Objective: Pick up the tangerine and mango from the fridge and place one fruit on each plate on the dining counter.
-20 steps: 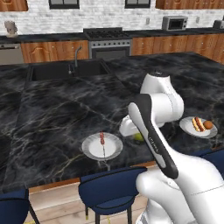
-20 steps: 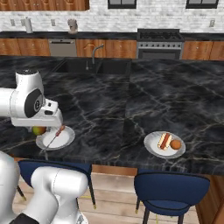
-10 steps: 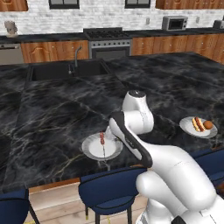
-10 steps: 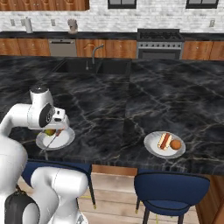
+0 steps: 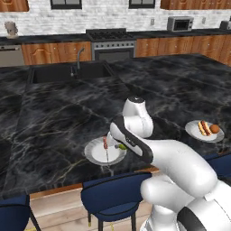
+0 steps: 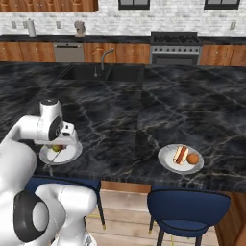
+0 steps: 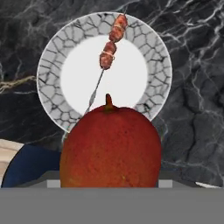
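Hand view: I see the mango (image 7: pixel 110 148) large at the bottom centre, red with a short stem, held right in front of the camera.
Jaws: I read them as clamped on the mango, though the fruit hides the fingertips themselves.
Near plate: the white plate (image 7: pixel 50 74) with a crackled grey rim lies just above the mango in the frame, carrying a meat skewer (image 7: pixel 107 54) that runs from the upper rim down toward the fruit.
Left base view: I see the same plate (image 5: pixel 94 153) at centre, near the front edge of the black marble worktop (image 5: pixel 54 113), with the gripper (image 5: pixel 118 145) low over its right side and a bit of yellow-green fruit showing there.
Right base view: a second plate (image 6: pixel 168 161) sits right of centre, holding a hot dog (image 6: pixel 180 154) and the tangerine (image 6: pixel 193 158) side by side.
Stools: blue stools (image 6: pixel 187 206) stand along the near edge of the worktop.
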{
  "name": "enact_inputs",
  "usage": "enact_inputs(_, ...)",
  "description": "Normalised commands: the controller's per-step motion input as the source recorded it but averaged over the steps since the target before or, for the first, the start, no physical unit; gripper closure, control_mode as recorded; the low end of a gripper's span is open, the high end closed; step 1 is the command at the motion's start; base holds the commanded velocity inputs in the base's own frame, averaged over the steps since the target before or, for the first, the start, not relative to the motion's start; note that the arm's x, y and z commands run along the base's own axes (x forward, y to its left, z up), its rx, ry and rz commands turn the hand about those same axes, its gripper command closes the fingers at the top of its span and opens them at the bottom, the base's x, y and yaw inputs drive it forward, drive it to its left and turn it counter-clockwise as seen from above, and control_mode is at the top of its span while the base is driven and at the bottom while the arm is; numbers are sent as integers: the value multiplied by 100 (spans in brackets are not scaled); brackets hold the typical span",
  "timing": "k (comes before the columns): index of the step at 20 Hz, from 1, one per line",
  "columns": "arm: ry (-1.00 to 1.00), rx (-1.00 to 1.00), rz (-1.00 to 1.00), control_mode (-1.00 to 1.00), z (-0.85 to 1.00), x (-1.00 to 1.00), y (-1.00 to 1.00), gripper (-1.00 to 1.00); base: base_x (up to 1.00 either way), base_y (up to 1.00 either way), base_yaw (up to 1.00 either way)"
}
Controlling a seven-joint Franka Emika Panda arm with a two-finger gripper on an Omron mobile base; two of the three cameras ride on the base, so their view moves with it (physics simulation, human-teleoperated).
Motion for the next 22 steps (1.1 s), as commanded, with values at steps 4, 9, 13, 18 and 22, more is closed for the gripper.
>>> enact_inputs(4, 43, -2, -1, -100, -23, 33, 3, 100, 0, 0, 0)
enact_inputs(9, 21, -4, 0, -100, -8, 42, 3, 100, 0, 0, 0)
enact_inputs(13, 1, -9, -2, -100, -34, 33, 23, 100, 0, 0, 0)
enact_inputs(18, -6, -10, -7, -100, -42, 59, 31, 100, 0, 0, 0)
enact_inputs(22, 1, 0, -4, -100, -23, 13, -18, 100, 0, 0, 0)
